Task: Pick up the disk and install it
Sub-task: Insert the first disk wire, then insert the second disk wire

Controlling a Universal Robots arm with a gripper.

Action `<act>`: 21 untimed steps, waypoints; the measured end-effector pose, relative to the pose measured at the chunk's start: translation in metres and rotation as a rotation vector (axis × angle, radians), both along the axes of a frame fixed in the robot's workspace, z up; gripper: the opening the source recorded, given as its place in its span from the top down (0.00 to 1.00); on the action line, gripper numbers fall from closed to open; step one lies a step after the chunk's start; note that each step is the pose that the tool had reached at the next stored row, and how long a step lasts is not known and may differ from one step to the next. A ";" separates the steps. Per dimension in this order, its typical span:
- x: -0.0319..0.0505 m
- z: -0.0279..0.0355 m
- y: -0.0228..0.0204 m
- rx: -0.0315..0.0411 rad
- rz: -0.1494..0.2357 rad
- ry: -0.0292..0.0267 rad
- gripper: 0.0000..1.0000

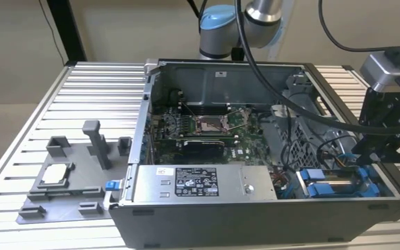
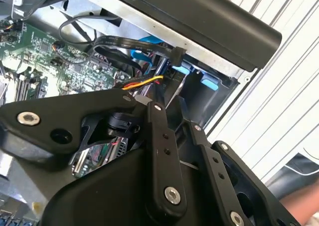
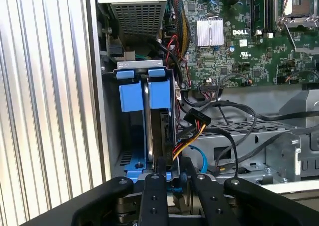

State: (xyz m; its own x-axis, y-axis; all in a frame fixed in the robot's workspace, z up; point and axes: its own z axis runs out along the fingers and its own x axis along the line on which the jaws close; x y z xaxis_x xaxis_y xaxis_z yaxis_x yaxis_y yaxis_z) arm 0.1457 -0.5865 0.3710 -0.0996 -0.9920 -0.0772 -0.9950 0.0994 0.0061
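At the exterior view's left we see a grey fixture tray [image 1: 64,195] on the slatted table [image 1: 89,94], with a small white-topped chip [image 1: 54,174] lying on it. Beside it stands the open computer case [image 1: 255,213], its green motherboard [image 1: 207,130] exposed and a grey power supply box [image 1: 200,182] along the near wall. Further right, the disk [image 1: 335,183] sits on edge in the blue drive bay [image 1: 311,187] at the case's corner. The gripper [image 1: 380,151] hangs just above that bay. In the first wrist view its fingers [image 3: 152,196] stand close together at the edge of the disk [image 3: 162,131]; we cannot tell whether they grip it.
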 end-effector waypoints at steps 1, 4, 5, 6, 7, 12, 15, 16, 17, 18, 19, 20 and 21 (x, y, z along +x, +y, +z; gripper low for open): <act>0.0000 0.0000 0.0000 0.0000 0.000 0.0000 0.00; 0.0000 0.0000 0.0000 0.0000 0.000 -0.0001 0.00; 0.0000 0.0000 0.0000 0.0000 0.000 0.0000 0.00; 0.0000 0.0000 0.0000 0.0000 0.000 -0.0001 0.00; 0.0000 0.0000 0.0000 0.0000 0.000 0.0000 0.00; 0.0041 0.0009 0.0000 -0.0003 0.001 0.0021 0.00; 0.0140 0.0022 0.0000 0.0000 0.004 0.0072 0.00; 0.0165 0.0023 0.0000 0.0000 0.005 0.0085 0.00; 0.0186 0.0024 0.0000 -0.0002 0.006 0.0094 0.00; 0.0198 0.0024 0.0000 -0.0014 0.008 0.0101 0.00; 0.0203 0.0024 0.0001 -0.0062 0.010 0.0102 0.00; 0.0205 0.0025 0.0002 -0.0129 0.011 0.0103 0.00; 0.0208 0.0024 0.0004 -0.0169 0.013 0.0103 0.00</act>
State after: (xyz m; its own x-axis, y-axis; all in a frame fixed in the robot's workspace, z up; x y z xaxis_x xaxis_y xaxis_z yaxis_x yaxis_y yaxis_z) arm 0.1665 -0.5861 0.3734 -0.0873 -0.9944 -0.0594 -0.9961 0.0866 0.0148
